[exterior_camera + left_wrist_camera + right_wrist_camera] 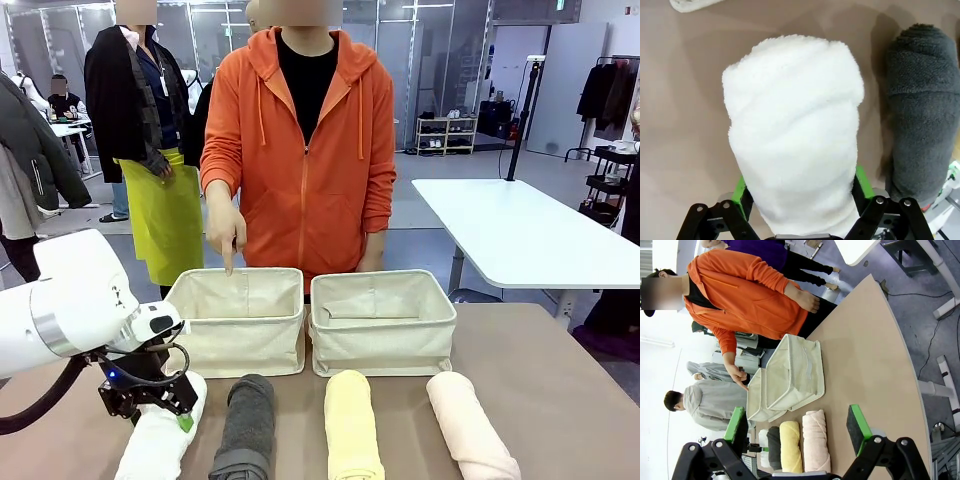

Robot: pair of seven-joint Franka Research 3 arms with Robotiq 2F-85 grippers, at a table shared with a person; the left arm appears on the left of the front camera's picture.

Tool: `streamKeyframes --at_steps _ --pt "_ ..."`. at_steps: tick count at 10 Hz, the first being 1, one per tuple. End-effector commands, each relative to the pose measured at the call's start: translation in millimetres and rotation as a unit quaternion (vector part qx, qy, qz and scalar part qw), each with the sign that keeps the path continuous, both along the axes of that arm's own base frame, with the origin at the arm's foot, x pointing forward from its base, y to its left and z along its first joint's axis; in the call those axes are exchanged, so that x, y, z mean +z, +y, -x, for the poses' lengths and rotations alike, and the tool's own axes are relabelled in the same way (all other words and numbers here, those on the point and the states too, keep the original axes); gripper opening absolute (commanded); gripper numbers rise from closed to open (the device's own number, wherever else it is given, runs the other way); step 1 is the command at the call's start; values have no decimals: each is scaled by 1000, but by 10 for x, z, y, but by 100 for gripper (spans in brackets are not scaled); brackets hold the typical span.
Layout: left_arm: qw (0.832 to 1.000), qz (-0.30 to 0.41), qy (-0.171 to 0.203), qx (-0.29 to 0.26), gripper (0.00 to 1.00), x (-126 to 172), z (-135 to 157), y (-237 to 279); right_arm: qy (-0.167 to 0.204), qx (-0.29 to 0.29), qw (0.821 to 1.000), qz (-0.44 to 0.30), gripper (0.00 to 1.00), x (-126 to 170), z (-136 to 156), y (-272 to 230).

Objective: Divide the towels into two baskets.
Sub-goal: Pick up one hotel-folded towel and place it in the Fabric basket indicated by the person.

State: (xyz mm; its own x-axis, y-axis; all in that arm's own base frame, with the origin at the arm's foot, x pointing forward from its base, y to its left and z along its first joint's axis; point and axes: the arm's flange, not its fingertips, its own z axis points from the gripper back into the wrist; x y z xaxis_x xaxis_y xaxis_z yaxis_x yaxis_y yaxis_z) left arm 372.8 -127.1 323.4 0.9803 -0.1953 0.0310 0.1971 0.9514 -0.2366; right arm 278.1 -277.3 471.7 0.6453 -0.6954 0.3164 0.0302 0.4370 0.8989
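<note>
Four towel rolls lie side by side at the table's near edge: white (pixel 158 445), dark grey (pixel 245 425), pale yellow (pixel 352 428) and pale pink (pixel 470 422). My left gripper (pixel 165 408) is down over the white towel (pixel 795 130), and its green pads (pixel 740 192) press on both sides of the roll. The dark grey towel (pixel 922 105) lies just beside it. Behind the rolls stand two cream baskets, left (pixel 235 325) and right (pixel 383 330). A person's hand (pixel 228 240) points a finger into the left one. My right gripper (pixel 796 416) hangs open high above the table, holding nothing.
The person in an orange hoodie (pixel 300 150) stands at the far edge behind the baskets. Bare brown tabletop (pixel 560 380) stretches to the right of the pink towel. A white table (pixel 520 235) stands farther off at the right.
</note>
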Motion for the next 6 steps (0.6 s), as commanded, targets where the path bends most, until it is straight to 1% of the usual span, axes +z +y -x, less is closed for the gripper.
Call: streamKeyframes --at_steps 1,2,3,4,6 --pt "1000 5 9 2 74 -271 802 241 -8 -2 1000 -3 100 18 20 2" --pt "1000 7 2 -8 64 -248 801 225 -8 -2 1000 -3 100 18 20 2" --pt "1000 17 4 -3 55 -257 819 223 -8 -2 1000 -3 100 18 20 2" --pt "1000 11 3 -7 44 -254 832 230 -8 -2 1000 -3 100 18 20 2" --pt "1000 24 -14 4 25 -170 832 237 -8 -2 1000 -3 100 18 20 2"
